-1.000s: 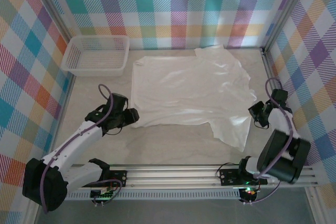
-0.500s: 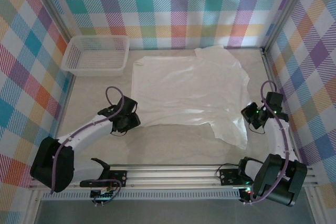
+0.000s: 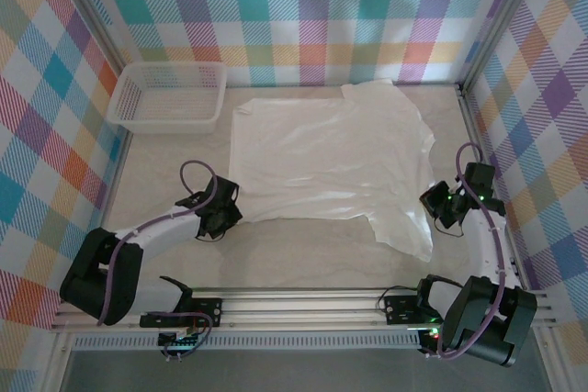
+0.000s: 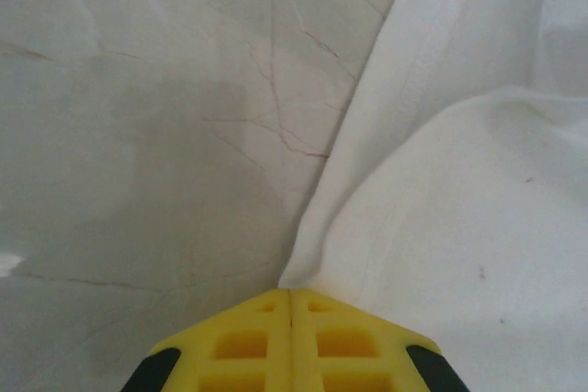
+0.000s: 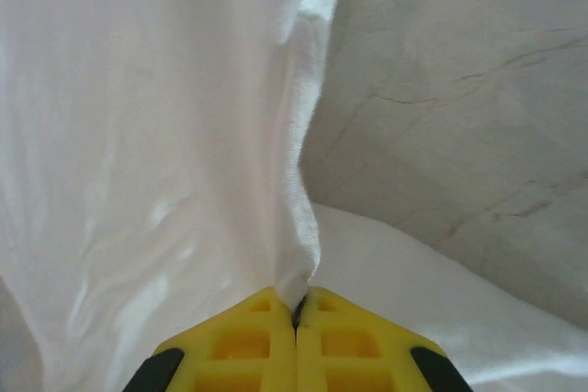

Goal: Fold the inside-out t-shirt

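**White t-shirt (image 3: 331, 158) being pinched at two edges**

The t-shirt is lying spread across the table (image 3: 303, 250), just right of the basket (image 3: 170, 98). The left fingers (image 4: 239, 346) are closing tight on its near-left hem corner. The right fingers (image 5: 349, 346) are clamping its right side edge.

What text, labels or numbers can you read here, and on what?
None can be read. The t-shirt is plain white, no print or tag showing; the basket is unmarked; the checked walls carry pattern alone. Any marking on the arm bases is too small to read.
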